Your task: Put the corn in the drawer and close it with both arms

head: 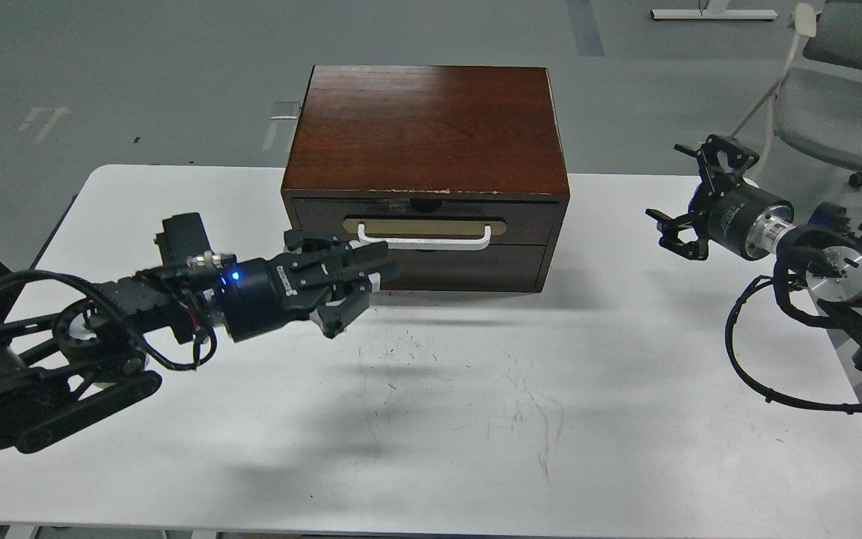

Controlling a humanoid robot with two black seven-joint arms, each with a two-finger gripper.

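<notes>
So the drawer (425, 221) is the upper front panel of a dark brown wooden cabinet (426, 120) sitting at the 12 o'clock side of a white table (476, 419). It looks shut, flush with the cabinet face, so the inside is hidden. White bar handle (425, 241) on a tan oval plate, and the edge right above it is chipped pale in spots. There's a small dark bump at the top middle of the drawer front, can't tell what it is. Below sits a plain lower panel (468, 268), no handle.

No corn showing anywhere in this view.

Left gripper (362, 288) hangs at about 8 o'clock from the handle, right in front of the cabinet's lower left corner, covering that corner and the left end of the lower panel. Fingers are spread a moderate amount with nothing between them; a bit of white shows by the lower finger, hard to make out. Whether it touches the cabinet, can't tell.

Right gripper (702, 196) is off at 3 o'clock, well apart from the cabinet, claws spread wide and empty. Its arm gets cut off by the right edge. A gray chair (835, 112) sits on the floor behind at 1 o'clock, also partly cut off.
</notes>
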